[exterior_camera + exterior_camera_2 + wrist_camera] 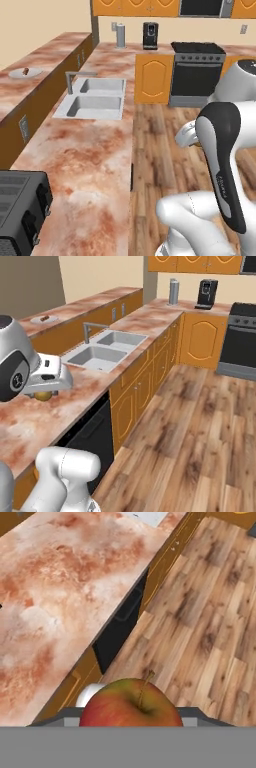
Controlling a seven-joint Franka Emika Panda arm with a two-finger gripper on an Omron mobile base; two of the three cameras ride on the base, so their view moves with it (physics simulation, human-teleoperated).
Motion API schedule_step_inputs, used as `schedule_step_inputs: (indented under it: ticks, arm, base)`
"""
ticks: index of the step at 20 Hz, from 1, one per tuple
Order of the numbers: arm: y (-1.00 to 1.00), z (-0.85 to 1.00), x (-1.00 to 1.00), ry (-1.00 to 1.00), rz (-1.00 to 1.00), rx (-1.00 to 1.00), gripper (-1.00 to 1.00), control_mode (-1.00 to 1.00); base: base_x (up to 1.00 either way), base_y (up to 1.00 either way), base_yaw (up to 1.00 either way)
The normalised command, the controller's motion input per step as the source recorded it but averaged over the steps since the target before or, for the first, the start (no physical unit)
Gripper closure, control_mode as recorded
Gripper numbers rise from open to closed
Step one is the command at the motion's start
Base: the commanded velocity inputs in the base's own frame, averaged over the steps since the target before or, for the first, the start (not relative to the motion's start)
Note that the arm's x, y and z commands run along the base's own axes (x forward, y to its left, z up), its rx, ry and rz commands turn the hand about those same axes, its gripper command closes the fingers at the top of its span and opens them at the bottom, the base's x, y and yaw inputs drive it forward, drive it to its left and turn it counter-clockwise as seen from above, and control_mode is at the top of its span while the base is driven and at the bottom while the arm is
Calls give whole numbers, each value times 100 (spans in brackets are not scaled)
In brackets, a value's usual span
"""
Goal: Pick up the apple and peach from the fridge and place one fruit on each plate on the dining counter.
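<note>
The robot's pincer (131, 724) is clenched on a red-and-yellow apple with a thin brown stem (131, 704), which sits right at the bottom of the hand view, hiding the finger tips behind it. Below the apple in that view lie the wooden plank floor (210, 617) and the front edge of the reddish-brown marbled kitchen counter (60, 597), so the fruit hangs in the air just off that edge, over the floor beside the orange panelled cabinet fronts (134, 396).

In the right base view the white hand reaches in from the left, and a small yellowish patch of the apple shows beneath it, seen against the marbled top.

A grey double-basin sink (95, 99) with an angular grey tap (75, 79) is set into the counter farther along. At the counter's near left corner stands a black toaster (20, 210). At its far end stand a grey cylindrical canister (120, 36) and a black coffee machine (150, 35), next to a dark oven with a black hob (196, 72).

Behind the sink runs the raised dining counter with a reddish-brown marbled top (45, 57). On it, near its far part, rests a round shallow white plate (25, 73) bearing a small reddish-brown item that is too small to identify.
</note>
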Motion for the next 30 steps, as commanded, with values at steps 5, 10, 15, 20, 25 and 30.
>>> schedule_step_inputs:
  ticks: [5, 10, 15, 20, 25, 30]
  arm:
    - [0, 0, 0, 0, 0, 0, 100, 100]
    - [0, 0, 0, 0, 0, 0, 100, 100]
    - [0, 0, 0, 0, 0, 0, 100, 100]
    - [0, 0, 0, 0, 0, 0, 100, 100]
    - [0, 0, 0, 0, 0, 0, 100, 100]
    - [0, 0, 0, 0, 0, 0, 100, 100]
  base:
    - [-90, -44, 2]
    - [-91, -69, 0]
    - [-100, 10, 0]
    - [-100, 49, 0]
    - [-100, 60, 0]
    - [-62, 83, 0]
